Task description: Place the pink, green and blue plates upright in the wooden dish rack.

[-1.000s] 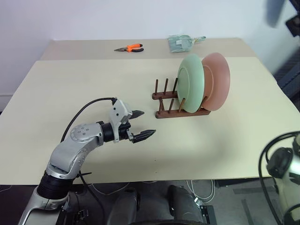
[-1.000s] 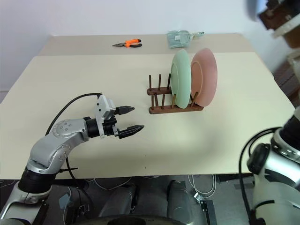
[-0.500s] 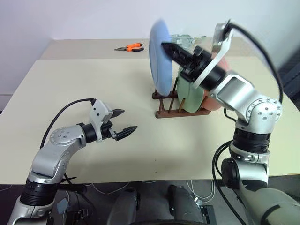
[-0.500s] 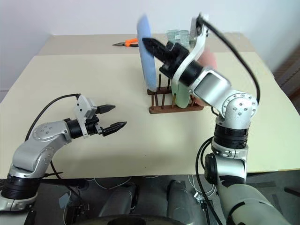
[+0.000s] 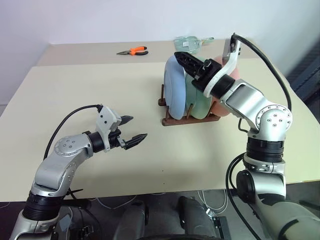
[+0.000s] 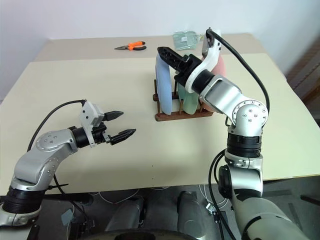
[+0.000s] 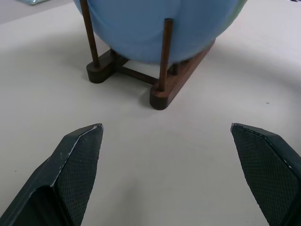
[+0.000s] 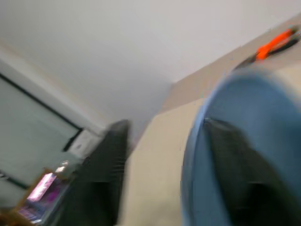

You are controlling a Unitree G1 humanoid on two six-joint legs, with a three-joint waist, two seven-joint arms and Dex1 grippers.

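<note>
Left gripper [image 5: 133,128]: arm bent low over the table [image 5: 75,90], fingers spread wide, holding nothing — pointed toward the wooden dish rack [image 5: 172,119].
Blue plate [image 5: 175,93]: upright in the rack, beside the green plate [image 5: 196,102] and pink plate [image 5: 223,75].
Right gripper [image 5: 186,59]: reached over the blue plate's top edge — opening to let go of it.

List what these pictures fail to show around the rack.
- Pink plate: mostly behind the right arm, head views.
- Green plate: its upper part is covered by the right gripper.
- Right gripper: fingertips are unclear; wrist view blurred.
</note>
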